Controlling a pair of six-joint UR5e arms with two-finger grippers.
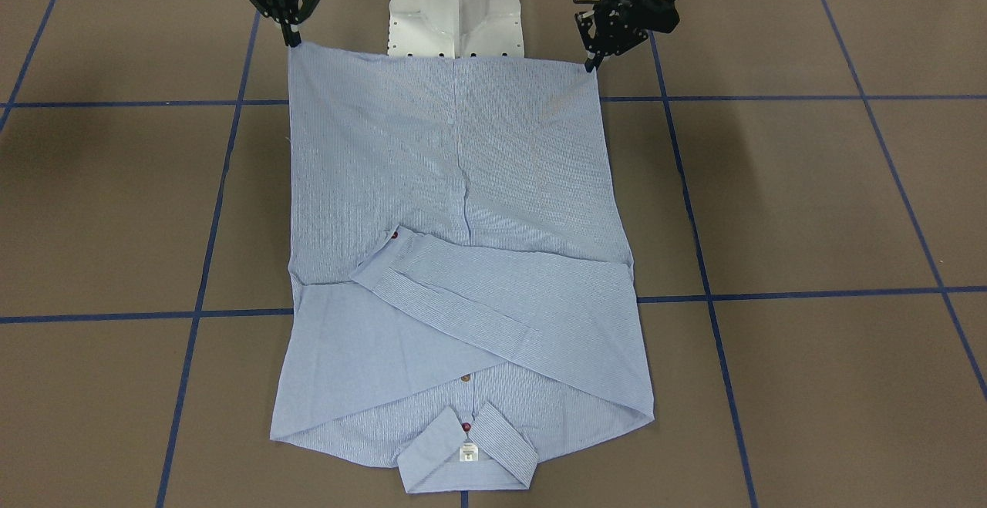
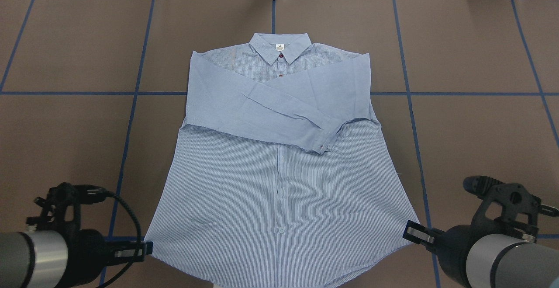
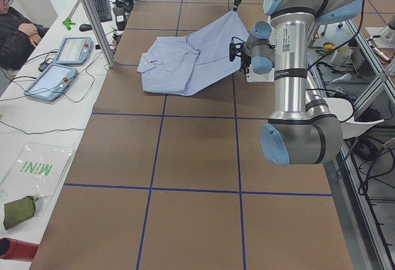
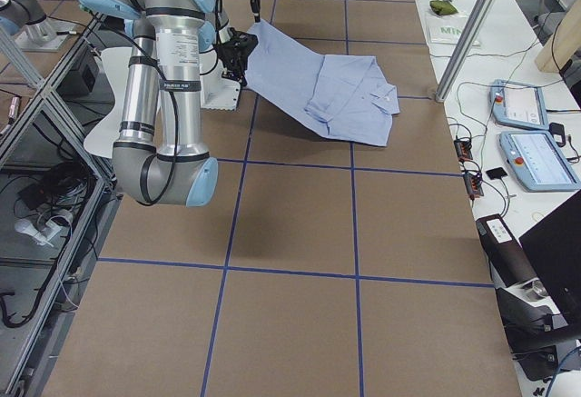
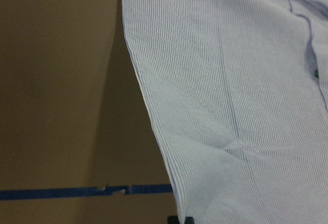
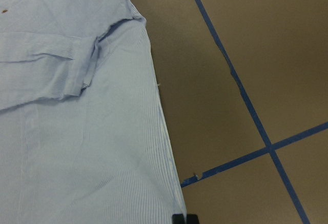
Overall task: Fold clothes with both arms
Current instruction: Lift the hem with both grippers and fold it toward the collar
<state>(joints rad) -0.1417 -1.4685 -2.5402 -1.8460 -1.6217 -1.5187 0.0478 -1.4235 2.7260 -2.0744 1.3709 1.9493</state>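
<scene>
The light blue striped shirt (image 1: 463, 184) lies front up on the brown table, collar (image 2: 279, 47) at the far side. Both sleeves are folded across the chest. My left gripper (image 2: 146, 248) is shut on the hem's left corner; it also shows in the front view (image 1: 592, 67). My right gripper (image 2: 408, 231) is shut on the hem's right corner, also in the front view (image 1: 294, 40). The side views show the hem end (image 3: 228, 26) raised off the table. The wrist views show shut fingertips (image 6: 184, 219) at the cloth's edge (image 5: 154, 131).
The white pedestal base (image 1: 455, 7) stands just behind the hem. Blue tape lines (image 2: 131, 104) grid the table. A side bench with tablets (image 3: 62, 66), an aluminium post (image 3: 92, 16) and a seated operator (image 3: 15, 29) lies beyond the collar end.
</scene>
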